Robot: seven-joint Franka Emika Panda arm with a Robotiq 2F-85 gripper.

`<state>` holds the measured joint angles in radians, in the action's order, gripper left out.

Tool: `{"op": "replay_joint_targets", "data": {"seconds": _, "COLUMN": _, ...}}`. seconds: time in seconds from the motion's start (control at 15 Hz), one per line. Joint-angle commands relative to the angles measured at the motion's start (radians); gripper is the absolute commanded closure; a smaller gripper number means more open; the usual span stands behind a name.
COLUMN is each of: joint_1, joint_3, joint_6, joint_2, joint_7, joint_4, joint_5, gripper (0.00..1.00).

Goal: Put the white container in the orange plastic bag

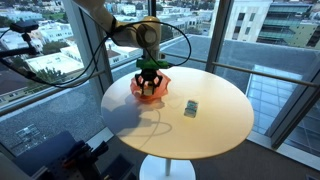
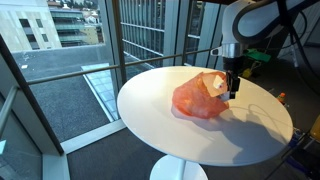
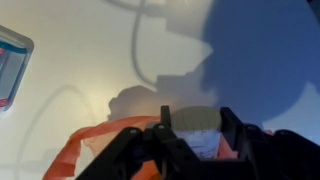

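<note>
The orange plastic bag (image 1: 140,88) lies on the round white table (image 1: 215,125), near its edge; it shows in both exterior views (image 2: 195,100). My gripper (image 1: 150,76) hangs right over the bag's opening, and in another exterior view (image 2: 233,86) its fingers reach down at the bag's far side. In the wrist view the gripper (image 3: 196,116) is shut on the white container (image 3: 195,140), which fills the gap between the fingers. The orange bag (image 3: 90,150) spreads below and beside them. The container's lower part is hidden by the fingers.
A small teal-and-white packet (image 1: 191,108) lies on the table beside the bag, and shows at the left edge of the wrist view (image 3: 10,60). A dark cable (image 3: 140,50) hangs over the table. Windows and railings surround the table.
</note>
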<state>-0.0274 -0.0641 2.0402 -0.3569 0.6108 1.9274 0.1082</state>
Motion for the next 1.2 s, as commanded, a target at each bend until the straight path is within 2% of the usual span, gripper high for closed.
{"op": "replay_joint_targets", "data": {"seconds": 0.0, "joint_1": -0.007, "joint_3": -0.014, "joint_6": -0.076, "joint_2": -0.051, "joint_7": -0.051, "joint_4": -0.099, "joint_5": 0.013, "gripper": 0.70}}
{"op": "replay_joint_targets", "data": {"seconds": 0.13, "joint_1": -0.010, "joint_3": -0.018, "joint_6": -0.098, "joint_2": -0.068, "joint_7": -0.066, "joint_4": -0.126, "joint_5": 0.016, "gripper": 0.62}}
{"op": "replay_joint_targets", "data": {"seconds": 0.27, "joint_1": -0.012, "joint_3": -0.021, "joint_6": -0.112, "joint_2": -0.081, "joint_7": -0.080, "joint_4": -0.149, "joint_5": 0.015, "gripper": 0.59}}
{"op": "replay_joint_targets", "data": {"seconds": 1.13, "joint_1": -0.006, "joint_3": -0.045, "joint_6": -0.096, "joint_2": -0.104, "joint_7": -0.089, "joint_4": -0.261, "joint_5": -0.020, "gripper": 0.54}}
